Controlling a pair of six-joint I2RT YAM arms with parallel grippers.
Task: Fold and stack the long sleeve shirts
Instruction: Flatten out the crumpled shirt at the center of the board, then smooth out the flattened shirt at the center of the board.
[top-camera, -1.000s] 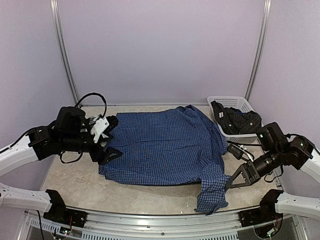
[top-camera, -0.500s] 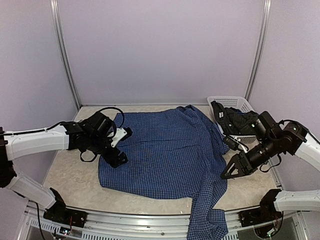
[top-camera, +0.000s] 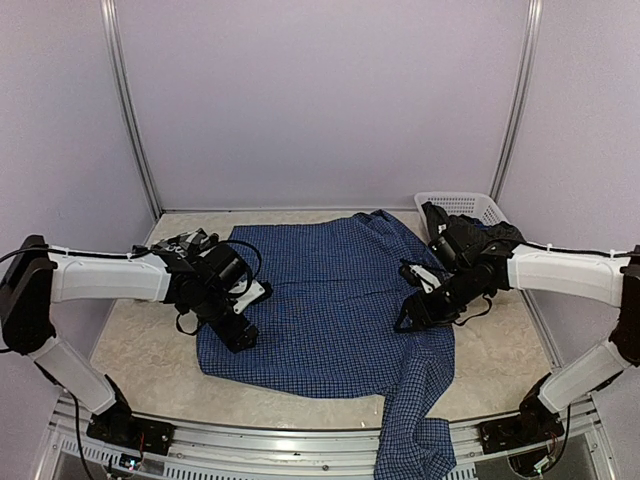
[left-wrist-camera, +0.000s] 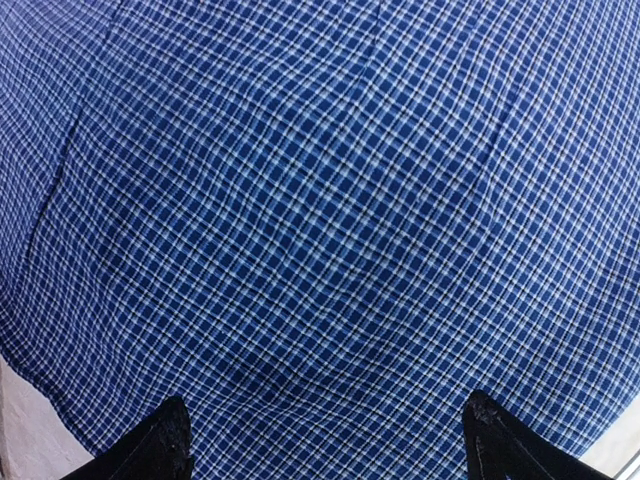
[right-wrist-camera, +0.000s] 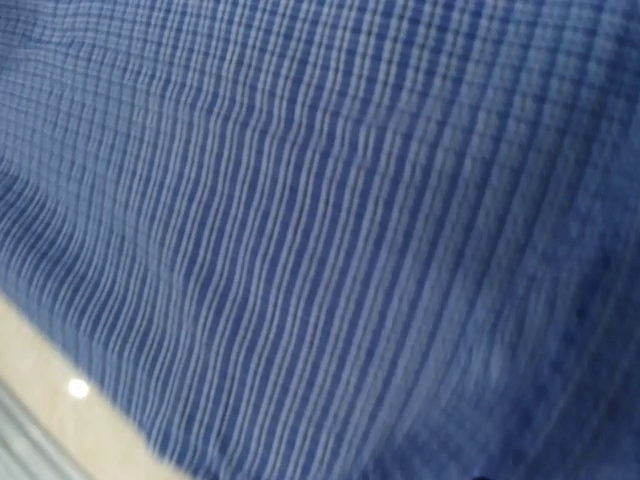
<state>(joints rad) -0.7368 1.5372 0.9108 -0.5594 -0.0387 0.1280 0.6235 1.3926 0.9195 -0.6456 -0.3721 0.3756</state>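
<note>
The blue shirt with fine dark check (top-camera: 330, 290) lies spread on the table, one sleeve (top-camera: 415, 440) hanging over the front edge. It fills the left wrist view (left-wrist-camera: 320, 200) and the blurred right wrist view (right-wrist-camera: 320, 220). My left gripper (top-camera: 240, 335) (left-wrist-camera: 325, 450) is open, its fingertips (left-wrist-camera: 170, 440) wide apart just above the shirt's left part. My right gripper (top-camera: 408, 318) is low over the shirt's right side; its fingers do not show in its wrist view. A dark plaid shirt (top-camera: 478, 240) lies bunched in the basket.
The white plastic basket (top-camera: 470, 204) stands at the back right corner, just behind my right arm. Bare beige table (top-camera: 140, 350) shows left of the shirt and also right of it (top-camera: 500, 350). Metal frame posts stand at the back corners.
Both arms have swung inward from the table's sides and now sit low over the blue shirt. The hanging sleeve has slid further over the front edge.
</note>
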